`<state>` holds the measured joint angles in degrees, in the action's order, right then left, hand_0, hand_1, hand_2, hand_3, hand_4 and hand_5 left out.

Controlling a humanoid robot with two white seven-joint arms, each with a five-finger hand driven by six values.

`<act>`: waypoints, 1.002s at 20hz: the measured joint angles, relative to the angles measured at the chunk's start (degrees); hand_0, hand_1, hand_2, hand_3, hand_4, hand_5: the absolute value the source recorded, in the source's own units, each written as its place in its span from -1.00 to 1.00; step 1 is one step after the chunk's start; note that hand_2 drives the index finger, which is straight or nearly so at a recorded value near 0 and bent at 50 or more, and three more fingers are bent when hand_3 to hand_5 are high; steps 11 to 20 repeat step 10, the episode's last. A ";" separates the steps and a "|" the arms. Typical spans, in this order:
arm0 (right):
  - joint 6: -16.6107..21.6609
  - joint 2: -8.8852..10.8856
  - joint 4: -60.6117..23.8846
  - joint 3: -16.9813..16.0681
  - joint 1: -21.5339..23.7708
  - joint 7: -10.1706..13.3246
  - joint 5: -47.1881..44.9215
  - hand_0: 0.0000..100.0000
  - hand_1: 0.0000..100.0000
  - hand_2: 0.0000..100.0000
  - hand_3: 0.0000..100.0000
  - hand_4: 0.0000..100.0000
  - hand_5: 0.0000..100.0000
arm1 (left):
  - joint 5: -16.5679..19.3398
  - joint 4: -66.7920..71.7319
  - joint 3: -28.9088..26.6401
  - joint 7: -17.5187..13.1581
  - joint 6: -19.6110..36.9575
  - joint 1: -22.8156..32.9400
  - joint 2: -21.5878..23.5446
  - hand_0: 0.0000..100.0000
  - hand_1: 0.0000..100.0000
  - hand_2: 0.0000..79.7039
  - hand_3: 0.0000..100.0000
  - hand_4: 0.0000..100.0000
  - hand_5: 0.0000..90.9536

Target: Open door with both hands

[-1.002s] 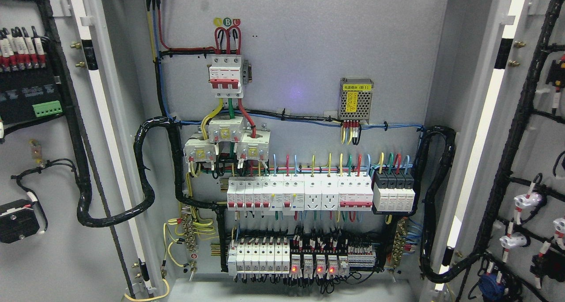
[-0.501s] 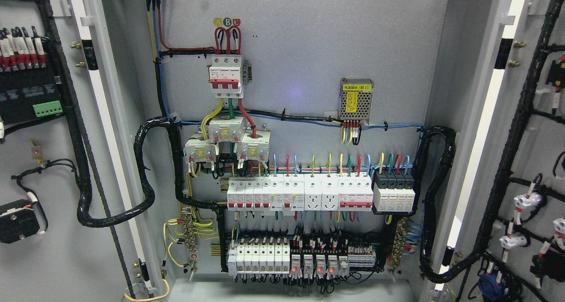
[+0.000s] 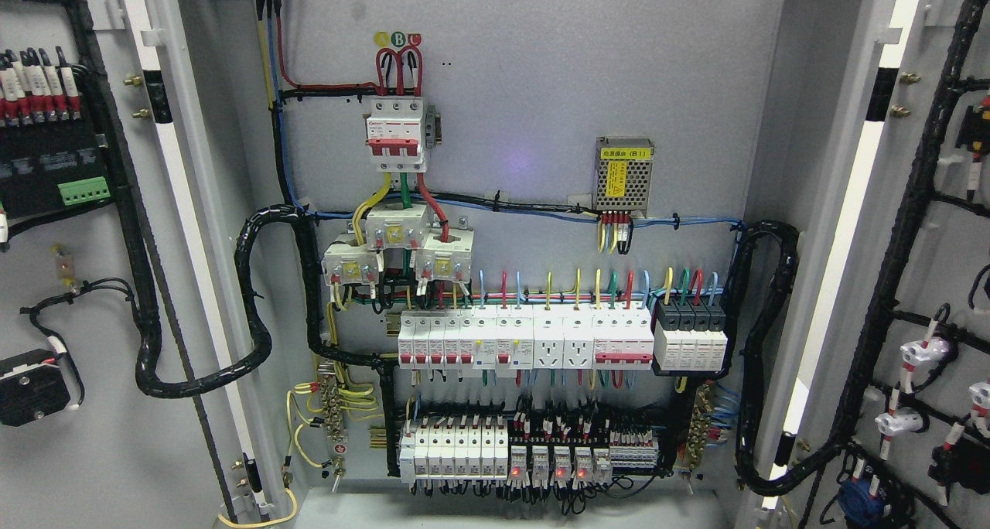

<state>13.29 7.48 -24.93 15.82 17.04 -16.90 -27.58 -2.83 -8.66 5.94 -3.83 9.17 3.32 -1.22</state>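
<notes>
Left door (image 3: 69, 436) and right door (image 3: 928, 243) swung wide either side of the breaker row (image 3: 526, 342), neither robot hand visible, grip state unknowable.

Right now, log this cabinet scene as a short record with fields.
left door: swung open, inner side showing
right door: swung open, inner side showing
cabinet back panel: fully exposed
main breaker: top centre, red toggles
power supply: right of main breaker, yellow label
red indicator lights: lit, bottom row
robot hands: not in view
</notes>
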 measured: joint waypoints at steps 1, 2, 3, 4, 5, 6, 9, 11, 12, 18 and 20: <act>-2.14 -0.33 1.89 0.16 -0.77 1.25 1.06 -1.00 -1.00 -1.00 -1.00 -1.00 -1.00 | -0.11 1.31 0.03 0.00 -1.34 -0.26 -0.27 -1.00 -1.00 -1.00 -1.00 -1.00 -1.00; -4.65 -0.57 3.32 0.27 -1.43 1.95 2.01 -1.00 -1.00 -1.00 -1.00 -1.00 -1.00 | -0.22 2.51 0.06 -0.01 -2.39 -0.58 -0.50 -1.00 -1.00 -1.00 -1.00 -1.00 -1.00; -6.93 -0.89 4.79 0.38 -2.17 2.43 2.68 -1.00 -1.00 -1.00 -1.00 -1.00 -1.00 | -0.28 3.48 0.07 -0.04 -3.01 -1.08 -0.69 -1.00 -1.00 -1.00 -1.00 -1.00 -1.00; -9.69 -1.26 6.26 0.51 -2.94 2.80 3.33 -1.00 -1.00 -1.00 -1.00 -1.00 -1.00 | -0.34 4.43 0.09 -0.10 -3.27 -1.50 -0.90 -1.00 -1.00 -1.00 -1.00 -1.00 -1.00; -12.05 -1.60 7.46 0.61 -3.60 3.18 3.86 -1.00 -1.00 -1.00 -1.00 -1.00 -1.00 | -0.40 5.34 0.12 -0.18 -3.94 -1.69 -1.07 -1.00 -1.00 -1.00 -1.00 -1.00 -1.00; -13.97 -2.00 8.50 0.71 -4.16 3.39 4.33 -1.00 -1.00 -1.00 -1.00 -1.00 -1.00 | -0.43 6.10 0.14 -0.20 -4.11 -1.96 -1.23 -1.00 -1.00 -1.00 -1.00 -1.00 -1.00; -19.47 -3.37 10.47 0.96 -5.75 5.23 5.98 -1.00 -1.00 -1.00 -1.00 -1.00 -1.00 | -0.52 8.15 0.16 -0.20 -4.28 -2.53 -1.67 -1.00 -1.00 -1.00 -1.00 -1.00 -1.00; -20.73 -3.68 10.56 1.02 -6.08 5.93 6.51 -1.00 -1.00 -1.00 -1.00 -1.00 -1.00 | -0.56 8.69 0.15 -0.16 -4.29 -2.70 -1.80 -1.00 -1.00 -1.00 -1.00 -1.00 -1.00; -20.73 -3.68 10.56 1.02 -6.08 5.93 6.51 -1.00 -1.00 -1.00 -1.00 -1.00 -1.00 | -0.56 8.69 0.15 -0.16 -4.29 -2.70 -1.80 -1.00 -1.00 -1.00 -1.00 -1.00 -1.00; -20.73 -3.68 10.56 1.02 -6.08 5.93 6.51 -1.00 -1.00 -1.00 -1.00 -1.00 -1.00 | -0.56 8.69 0.15 -0.16 -4.29 -2.70 -1.80 -1.00 -1.00 -1.00 -1.00 -1.00 -1.00; -20.73 -3.68 10.56 1.02 -6.08 5.93 6.51 -1.00 -1.00 -1.00 -1.00 -1.00 -1.00 | -0.56 8.69 0.15 -0.16 -4.29 -2.70 -1.80 -1.00 -1.00 -1.00 -1.00 -1.00 -1.00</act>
